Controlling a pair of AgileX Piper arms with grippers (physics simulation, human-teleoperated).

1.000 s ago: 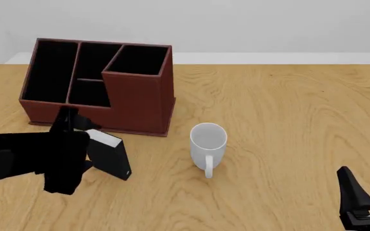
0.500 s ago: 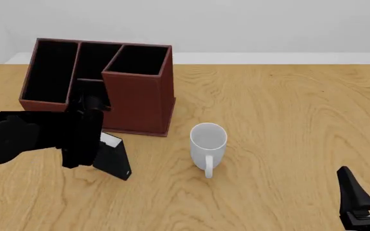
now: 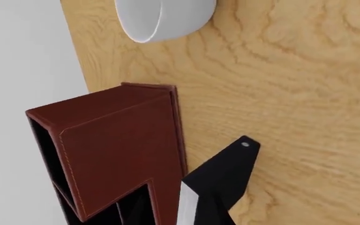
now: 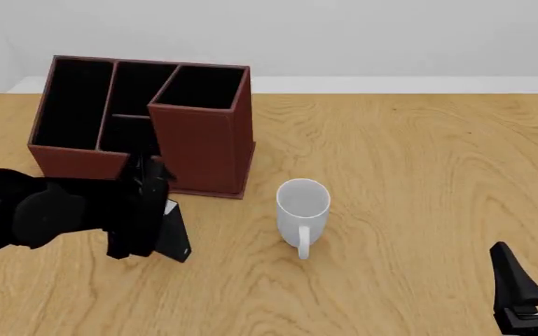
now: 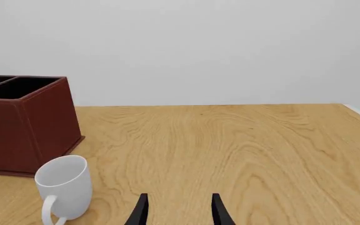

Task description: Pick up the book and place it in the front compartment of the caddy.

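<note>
Two arms share the table: the left gripper sits at the book, which stands on the wood just before the caddy; its jaw state I cannot tell. The right gripper rests apart, jaws open, empty, far to the right of the mug.

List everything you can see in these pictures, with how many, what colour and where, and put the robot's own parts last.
caddy: one, dark red-brown with black cells, far left of the table.
book: one, black with white page edges, upright just in front of the caddy.
mug: one, white, right of the book, near the table's middle.
table: one, light wood grain, under everything.
left gripper: one, black, at the book; grip hidden.
right gripper: one, black, open, near right edge, away from the objects.
</note>
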